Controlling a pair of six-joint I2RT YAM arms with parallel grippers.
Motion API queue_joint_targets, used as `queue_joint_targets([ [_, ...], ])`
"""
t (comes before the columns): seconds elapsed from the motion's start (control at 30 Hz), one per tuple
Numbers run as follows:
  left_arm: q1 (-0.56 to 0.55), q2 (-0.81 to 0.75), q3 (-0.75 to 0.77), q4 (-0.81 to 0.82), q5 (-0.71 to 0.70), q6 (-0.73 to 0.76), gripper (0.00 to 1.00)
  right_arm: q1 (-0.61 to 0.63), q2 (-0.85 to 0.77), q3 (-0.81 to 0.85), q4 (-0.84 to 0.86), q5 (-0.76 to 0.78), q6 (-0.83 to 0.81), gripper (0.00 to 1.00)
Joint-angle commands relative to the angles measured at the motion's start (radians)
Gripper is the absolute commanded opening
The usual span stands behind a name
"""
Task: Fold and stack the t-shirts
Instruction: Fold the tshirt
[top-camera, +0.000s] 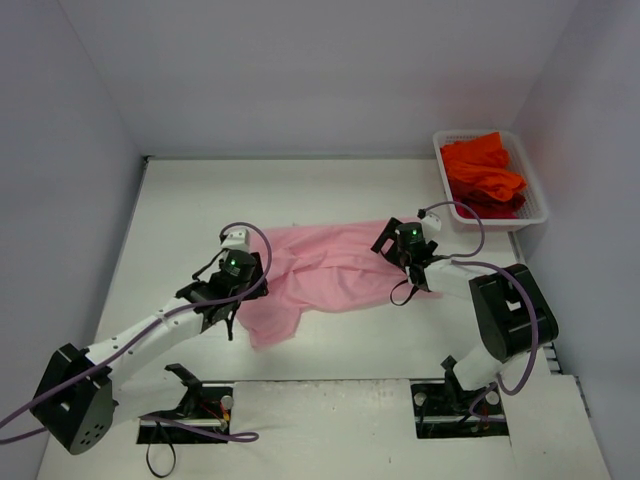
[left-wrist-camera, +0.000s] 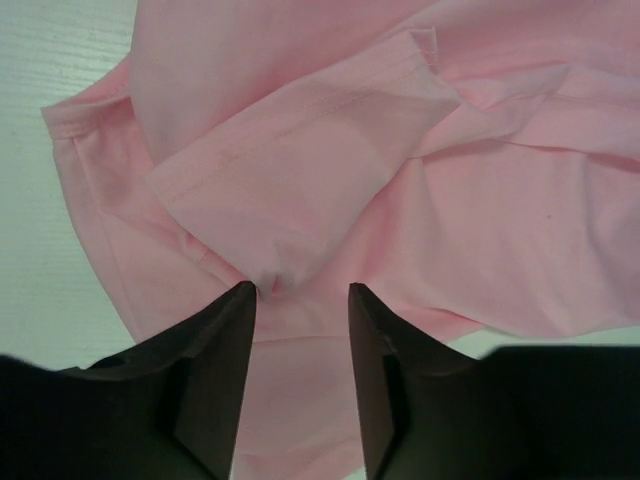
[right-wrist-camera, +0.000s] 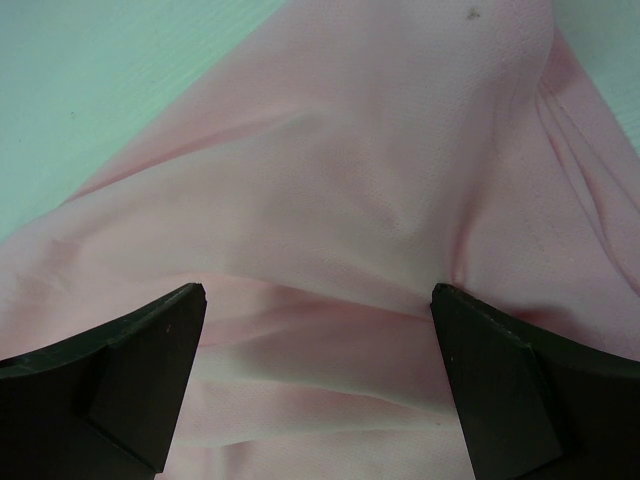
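White table (top-camera: 180, 200) with pink t-shirt (top-camera: 330, 270), basket (top-camera: 538, 195)

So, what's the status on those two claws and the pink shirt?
Left gripper part open at a sleeve; right gripper wide open over the cloth. Pink t-shirt rumpled, unfolded. Orange-red t-shirts in basket; nothing blocking.

A white mesh basket (top-camera: 537, 188) sits at the far right corner of the white table (top-camera: 200, 210) (its long side lying along the table's right edge). Plain pale walls (top-camera: 320, 70) enclose the table on three sides.
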Motion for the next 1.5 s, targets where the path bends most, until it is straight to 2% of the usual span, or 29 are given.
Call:
queue_joint_targets([
  [0.0, -0.005, -0.030, 0.013, 0.038, -0.022, -0.002, 0.44, -0.007, -0.006, -0.013, -0.082, -0.009, 0.008, 0.94],
  [0.07, -0.006, -0.034, 0.018, 0.043, -0.025, 0.002, 0.49, -0.009, -0.004, -0.013, -0.082, -0.009, 0.010, 0.94],
  [0.1, -0.006, -0.033, 0.021, 0.041, -0.030, 0.004, 0.55, -0.009, -0.006, -0.013, -0.082, -0.009, 0.010, 0.93],
  [0.2, -0.006, -0.024, 0.033, 0.041, -0.040, 0.013, 0.57, -0.009, -0.004, -0.012, -0.082, -0.010, 0.010, 0.94],
  [0.57, -0.006, 0.056, 0.041, 0.126, -0.060, 0.044, 0.58, -0.007, -0.012, -0.016, -0.086, -0.013, 0.004, 0.93],
  [0.83, -0.006, 0.173, 0.089, 0.178, -0.099, 0.056, 0.58, -0.009, -0.010, -0.019, -0.087, -0.027, -0.006, 0.93],
  [1.47, 0.009, 0.231, 0.190, 0.144, -0.195, 0.080, 0.58, -0.004, -0.001, -0.029, -0.084, -0.042, -0.009, 0.93],
])
